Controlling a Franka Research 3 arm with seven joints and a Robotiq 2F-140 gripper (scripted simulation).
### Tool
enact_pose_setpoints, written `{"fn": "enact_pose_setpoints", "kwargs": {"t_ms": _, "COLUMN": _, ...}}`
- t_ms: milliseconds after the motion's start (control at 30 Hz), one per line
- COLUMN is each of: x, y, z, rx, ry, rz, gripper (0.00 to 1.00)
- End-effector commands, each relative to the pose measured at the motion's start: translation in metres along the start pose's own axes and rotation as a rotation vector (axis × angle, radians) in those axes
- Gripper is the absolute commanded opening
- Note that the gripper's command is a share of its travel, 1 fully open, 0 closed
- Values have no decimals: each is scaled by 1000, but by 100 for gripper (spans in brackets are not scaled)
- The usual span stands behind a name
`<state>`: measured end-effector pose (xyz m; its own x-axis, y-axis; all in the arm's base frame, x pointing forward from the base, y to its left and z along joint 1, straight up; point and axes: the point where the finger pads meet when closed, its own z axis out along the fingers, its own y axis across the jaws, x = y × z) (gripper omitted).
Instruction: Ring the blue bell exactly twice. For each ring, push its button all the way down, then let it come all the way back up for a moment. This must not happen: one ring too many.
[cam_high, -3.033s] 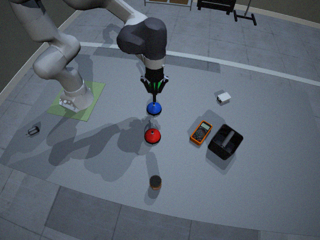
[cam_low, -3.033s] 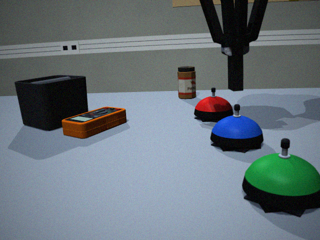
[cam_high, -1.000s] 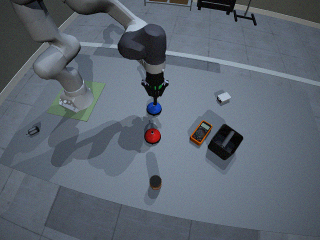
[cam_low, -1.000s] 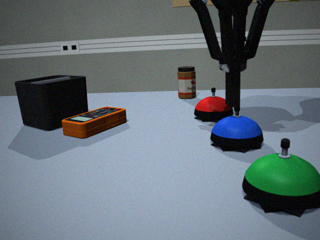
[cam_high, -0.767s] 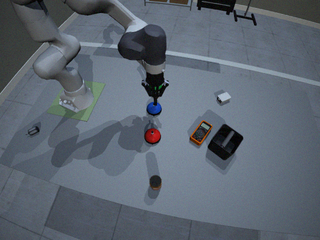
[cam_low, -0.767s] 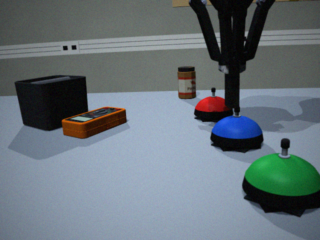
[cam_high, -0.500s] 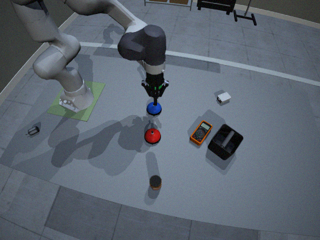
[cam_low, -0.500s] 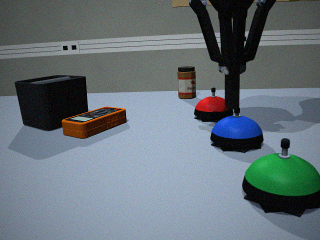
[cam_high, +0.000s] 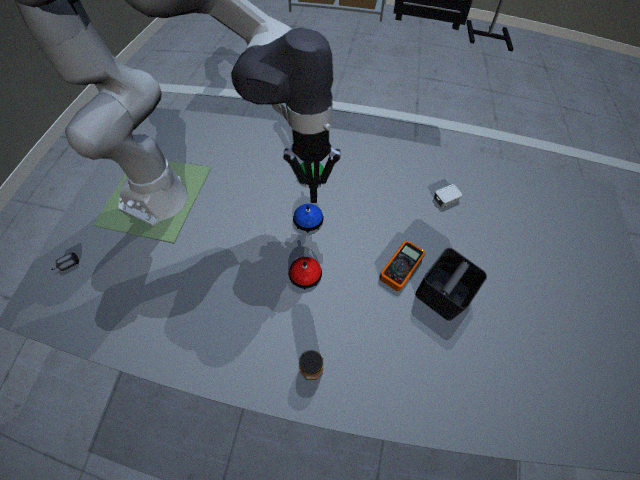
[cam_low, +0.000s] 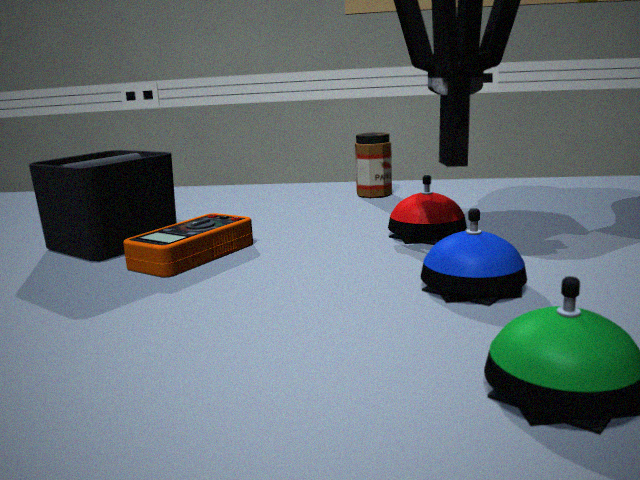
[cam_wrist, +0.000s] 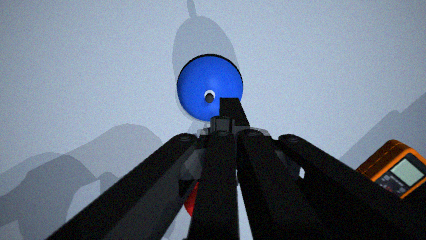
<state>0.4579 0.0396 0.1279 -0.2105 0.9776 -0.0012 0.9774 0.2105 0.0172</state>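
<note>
The blue bell (cam_high: 308, 217) sits in the middle of the table, between a red bell (cam_high: 305, 272) and a green bell (cam_low: 566, 356). Its small black button (cam_low: 473, 215) stands up, free of the fingers. My gripper (cam_high: 313, 196) is shut on nothing and hangs above the blue bell, with a clear gap between the fingertips (cam_low: 453, 155) and the button. In the wrist view the blue bell (cam_wrist: 210, 88) lies just ahead of the shut fingertips (cam_wrist: 233, 112). In the top view the green bell is mostly hidden behind the gripper.
An orange multimeter (cam_high: 402, 264) and a black bin (cam_high: 450, 283) lie to the right. A jar (cam_high: 311, 364) stands beyond the red bell. A small white box (cam_high: 447, 195) lies at the right. A small dark object (cam_high: 66, 261) lies near the arm's base.
</note>
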Motion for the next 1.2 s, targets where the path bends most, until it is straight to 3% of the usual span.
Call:
{"fn": "enact_pose_setpoints", "kwargs": {"t_ms": 0, "x": 2, "y": -7, "z": -16, "rx": 23, "ry": 7, "rz": -7, "gripper": 10}}
{"fn": "enact_pose_setpoints", "kwargs": {"t_ms": 267, "x": 2, "y": -7, "z": -34, "rx": 23, "ry": 7, "rz": -7, "gripper": 10}}
{"fn": "enact_pose_setpoints", "kwargs": {"t_ms": 1167, "x": 2, "y": -7, "z": -34, "rx": 23, "ry": 7, "rz": -7, "gripper": 10}}
